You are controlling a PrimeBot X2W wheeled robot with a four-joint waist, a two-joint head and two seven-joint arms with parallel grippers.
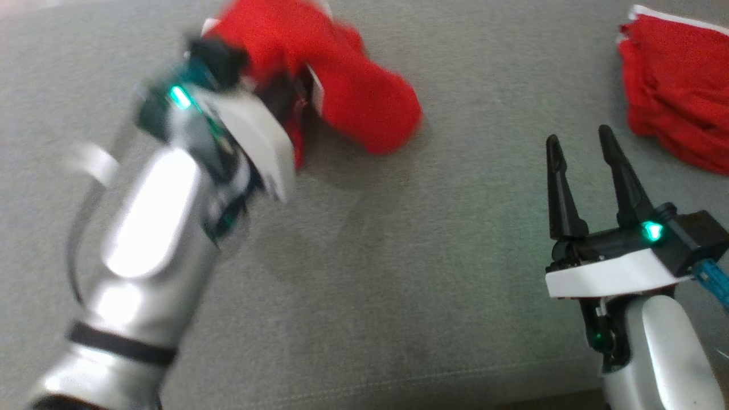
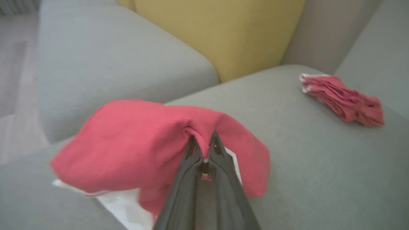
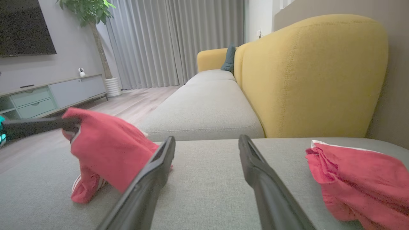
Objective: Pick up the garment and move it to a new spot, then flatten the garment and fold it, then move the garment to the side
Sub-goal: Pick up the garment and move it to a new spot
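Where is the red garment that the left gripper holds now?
In the head view, the red garment sits top centre-left, pinched by the left gripper, its lower end on the grey sofa seat, far left of the other red pile.

You have open grey sofa seat between the red pile and the held-up garment. Near the pile the right fingers stand; behind the pile, the yellow backrest blocks you.
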